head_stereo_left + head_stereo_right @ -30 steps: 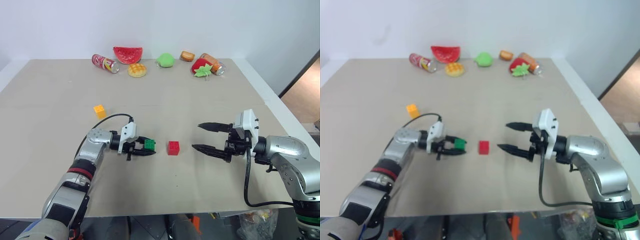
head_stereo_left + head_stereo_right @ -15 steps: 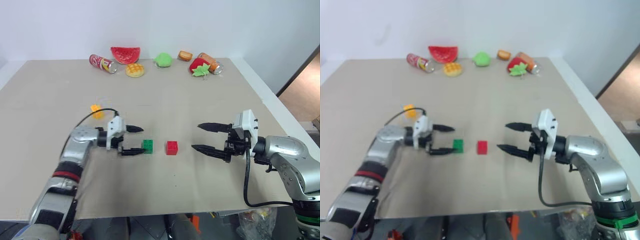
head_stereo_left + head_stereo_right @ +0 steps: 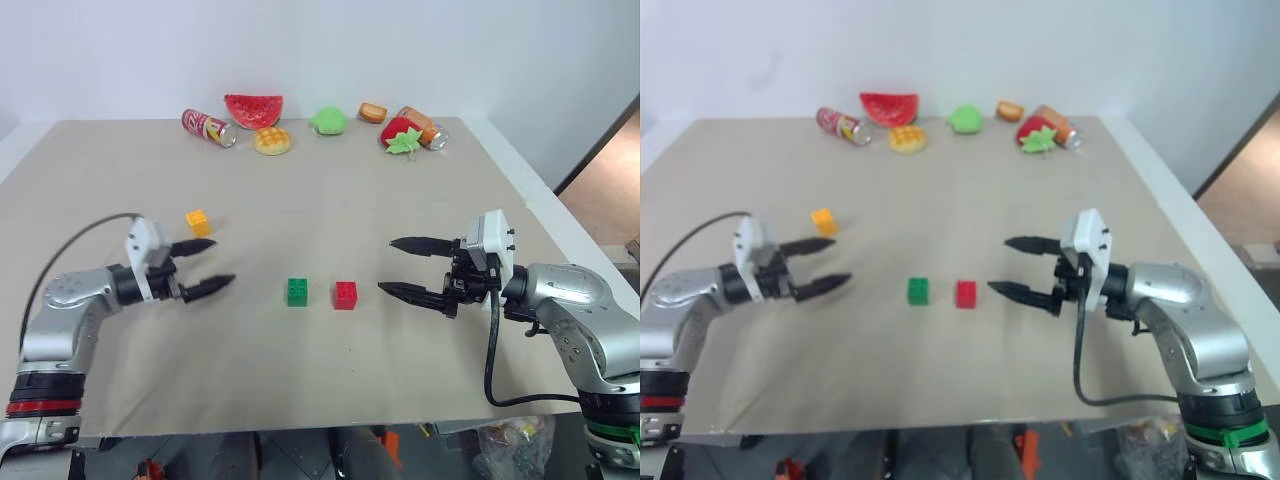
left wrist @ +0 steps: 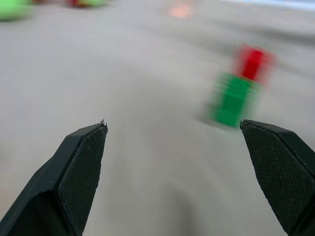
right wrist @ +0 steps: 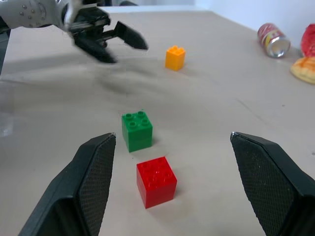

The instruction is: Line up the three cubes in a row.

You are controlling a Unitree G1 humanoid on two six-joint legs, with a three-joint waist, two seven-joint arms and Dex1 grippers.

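Green cube (image 3: 297,292) & red cube (image 3: 345,295) sit side by side mid-bench, yellow-orange cube (image 3: 198,222) apart by spread, empty left claw (image 3: 203,265); right claw (image 3: 415,268) spread too; prob light, rigid, slick plastic, so pinch flat sides.

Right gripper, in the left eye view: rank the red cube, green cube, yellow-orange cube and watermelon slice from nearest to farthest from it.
From the right gripper:
1. Red cube, just off its lower fingertip.
2. Green cube, beside the red one, on its far side.
3. Yellow-orange cube, across the table near the left gripper.
4. Watermelon slice, at the table's back edge.
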